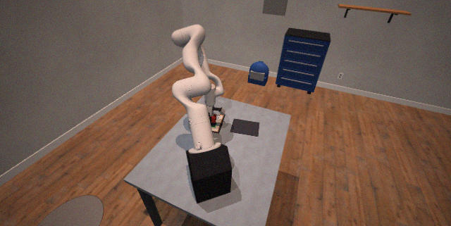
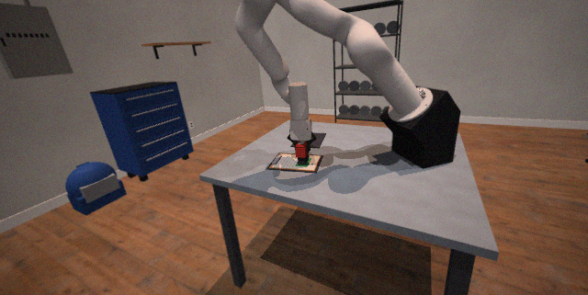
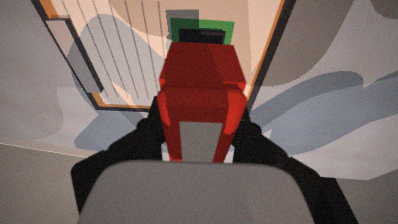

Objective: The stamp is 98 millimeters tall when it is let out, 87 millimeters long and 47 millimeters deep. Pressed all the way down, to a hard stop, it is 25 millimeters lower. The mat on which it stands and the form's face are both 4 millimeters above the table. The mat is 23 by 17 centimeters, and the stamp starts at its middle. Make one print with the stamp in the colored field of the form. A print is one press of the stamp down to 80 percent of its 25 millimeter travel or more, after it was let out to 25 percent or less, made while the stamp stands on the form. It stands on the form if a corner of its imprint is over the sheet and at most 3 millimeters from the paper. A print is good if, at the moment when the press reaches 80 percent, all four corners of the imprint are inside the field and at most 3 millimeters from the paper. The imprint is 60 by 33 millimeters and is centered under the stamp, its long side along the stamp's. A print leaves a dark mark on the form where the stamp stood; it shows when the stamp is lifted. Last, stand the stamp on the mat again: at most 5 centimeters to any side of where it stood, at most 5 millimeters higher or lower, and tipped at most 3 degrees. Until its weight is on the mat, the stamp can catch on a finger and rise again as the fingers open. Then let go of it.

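Note:
My gripper [image 3: 199, 95] is shut on the red stamp [image 3: 202, 100] and holds it upright over the form [image 2: 295, 162]. In the wrist view the stamp's dark base [image 3: 201, 36] lies over the green field [image 3: 202, 31], which shows around it at the top and both sides. In the exterior view the stamp [image 2: 301, 151] stands on or just above the green field [image 2: 304, 164] at the form's near right part; I cannot tell whether it touches the paper. In the top view the stamp [image 1: 213, 118] is partly hidden behind the arm. The dark mat [image 1: 245, 127] lies to the right of the form.
The form has an orange border and ruled lines on its left part [image 3: 115, 50]. The arm's black base [image 1: 209, 171] stands at the table's near side. A blue drawer cabinet [image 1: 303, 60] and a blue bin [image 1: 258, 72] stand on the floor beyond the table.

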Robot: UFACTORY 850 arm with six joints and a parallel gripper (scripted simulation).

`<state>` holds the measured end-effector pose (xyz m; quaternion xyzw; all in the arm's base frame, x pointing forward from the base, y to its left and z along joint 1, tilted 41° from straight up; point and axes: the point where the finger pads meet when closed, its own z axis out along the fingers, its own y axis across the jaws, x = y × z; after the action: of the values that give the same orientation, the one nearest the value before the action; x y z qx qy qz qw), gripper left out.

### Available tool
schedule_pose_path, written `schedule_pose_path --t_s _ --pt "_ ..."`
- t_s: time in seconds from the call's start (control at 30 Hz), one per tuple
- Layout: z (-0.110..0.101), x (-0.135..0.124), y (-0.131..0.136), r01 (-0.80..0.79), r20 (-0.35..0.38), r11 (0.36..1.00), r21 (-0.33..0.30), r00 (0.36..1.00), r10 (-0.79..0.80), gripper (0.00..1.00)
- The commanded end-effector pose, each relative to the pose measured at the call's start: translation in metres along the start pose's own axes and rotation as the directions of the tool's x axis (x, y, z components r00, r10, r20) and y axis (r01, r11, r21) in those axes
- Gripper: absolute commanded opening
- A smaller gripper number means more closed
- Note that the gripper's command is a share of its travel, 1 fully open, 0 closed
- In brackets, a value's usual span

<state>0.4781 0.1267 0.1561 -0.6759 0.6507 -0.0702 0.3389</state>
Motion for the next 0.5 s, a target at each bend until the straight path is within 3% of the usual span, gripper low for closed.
schedule_pose_path --t_s 0.0,0.47 --pt "0.006 0.0001 -0.0004 0.0 0.0 1.0 0.001 1.0 0.0 0.3" --pt "0.0093 0.0002 -0.0004 0.0 0.0 1.0 0.001 1.0 0.0 0.3"
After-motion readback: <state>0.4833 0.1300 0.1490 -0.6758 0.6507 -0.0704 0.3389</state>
